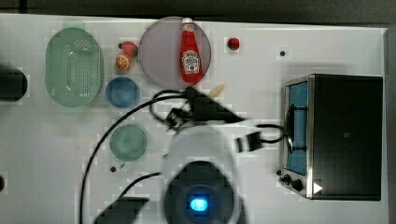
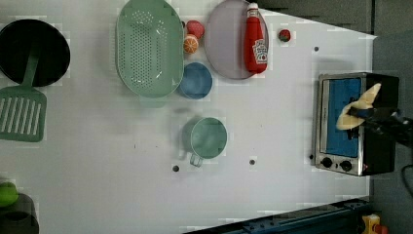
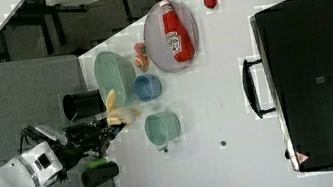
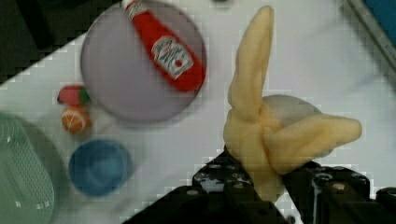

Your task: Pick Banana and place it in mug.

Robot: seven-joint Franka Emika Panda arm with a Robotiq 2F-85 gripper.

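Top view: the arm (image 1: 201, 154) is blurred and covers all of the banana (image 1: 217, 90) but one pale tip; the gripper (image 1: 205, 103) is a dark smear. The pot (image 1: 11, 83) is cut by the top view's left edge. Left view: the gripper (image 2: 363, 114) enters from the left view's right edge, the arm cut off; the spatula (image 2: 22, 114) overlaps the pot (image 2: 48, 48). Wrist view: the basket (image 4: 21, 177) is cut by the frame edge, the cup (image 4: 99, 166) and fruits (image 4: 74, 109) are blurred, and the fingers (image 4: 224, 186) hide the banana's (image 4: 261, 135) base.
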